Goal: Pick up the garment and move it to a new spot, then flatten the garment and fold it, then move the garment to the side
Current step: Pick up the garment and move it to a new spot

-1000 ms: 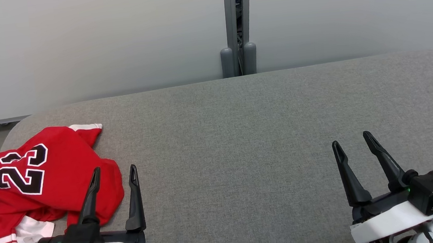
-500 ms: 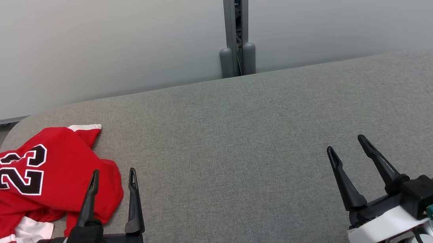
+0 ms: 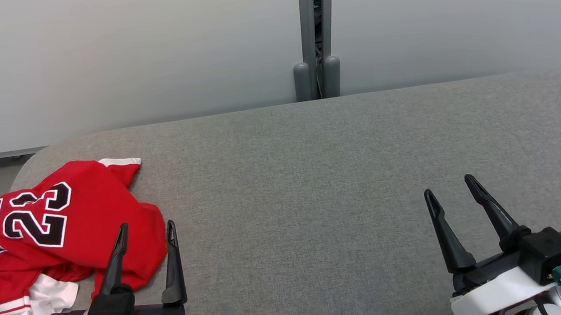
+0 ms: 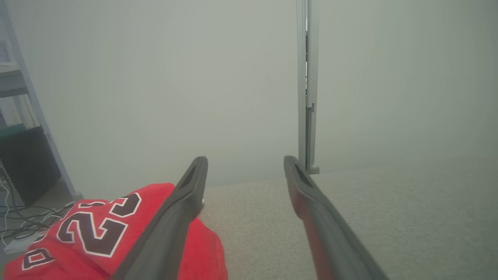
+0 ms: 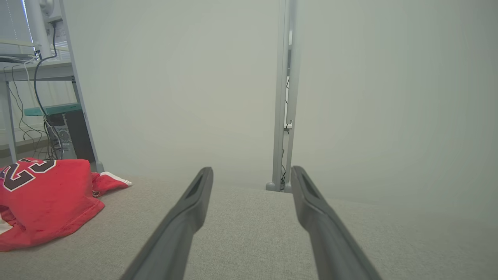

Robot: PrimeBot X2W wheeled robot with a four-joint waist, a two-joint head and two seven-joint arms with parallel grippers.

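Observation:
The garment (image 3: 56, 235) is a red jersey with a black and white 23 and white trim, lying crumpled at the left end of the grey padded table (image 3: 313, 175). My left gripper (image 3: 146, 231) hovers open at the lower left, its left finger over the jersey's right edge and its right finger over bare fabric. In the left wrist view the garment (image 4: 97, 233) lies under the left finger of that gripper (image 4: 243, 163). My right gripper (image 3: 448, 186) stands open at the lower right with nothing between its fingers. The right wrist view shows the garment (image 5: 42, 198) far to the left of this gripper (image 5: 252, 171).
A pale wall with a grey vertical post (image 3: 313, 36) runs behind the table. The table's rounded left corner (image 3: 29, 163) drops to the floor. Beyond it stands a shelf with cables and a dark box (image 5: 58, 132).
The head camera has shifted, so the whole scene sits slightly right and a little turned. Both grippers have drawn back a little toward the bottom of the view. The garment lies as before.

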